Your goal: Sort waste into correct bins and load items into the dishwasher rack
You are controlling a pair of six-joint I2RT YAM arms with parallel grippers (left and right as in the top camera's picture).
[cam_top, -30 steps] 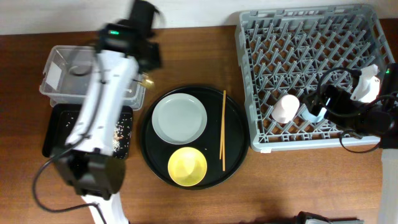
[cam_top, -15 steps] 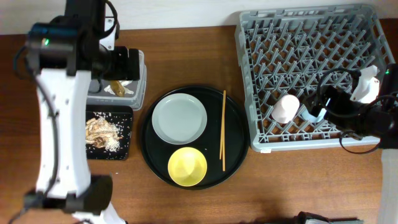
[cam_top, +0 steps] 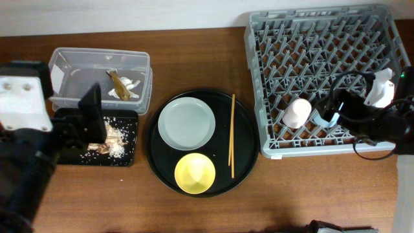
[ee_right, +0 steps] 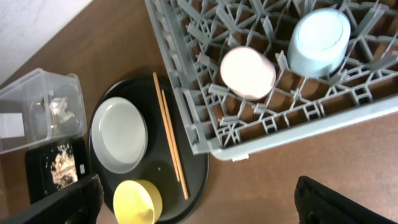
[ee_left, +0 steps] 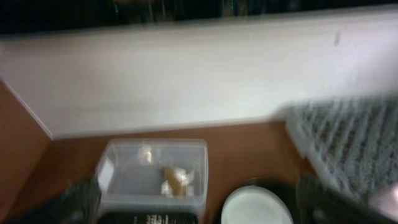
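The clear tub (cam_top: 71,71) at the back left holds the golden-brown wrapper (cam_top: 119,84) and crumpled white paper (cam_top: 131,87). In front of it, tan food scraps (cam_top: 111,136) lie in the shallow black tray (cam_top: 126,155). My left arm (cam_top: 71,129) hangs high over that tray's left end. The left gripper (ee_left: 199,214) is open and empty, facing the tub (ee_left: 152,174) in a blurred view. The plate (cam_top: 186,123), yellow bowl (cam_top: 195,173) and chopsticks (cam_top: 232,136) rest on the round black tray (cam_top: 246,162). The pink cup (ee_right: 247,71) and blue cup (ee_right: 320,40) stand upside down in the rack (cam_top: 310,39). My right gripper (ee_right: 205,211) hovers open above the cups in the rack.
The wall runs along the back of the table (cam_top: 310,194). The right arm (cam_top: 381,123) lies over the rack's front right corner. The round black tray sits between the bins and the rack.
The left arm has swung from over the tub back to the front left. Its gripper opened, and the wrapper now lies in the tub. The right arm is still.
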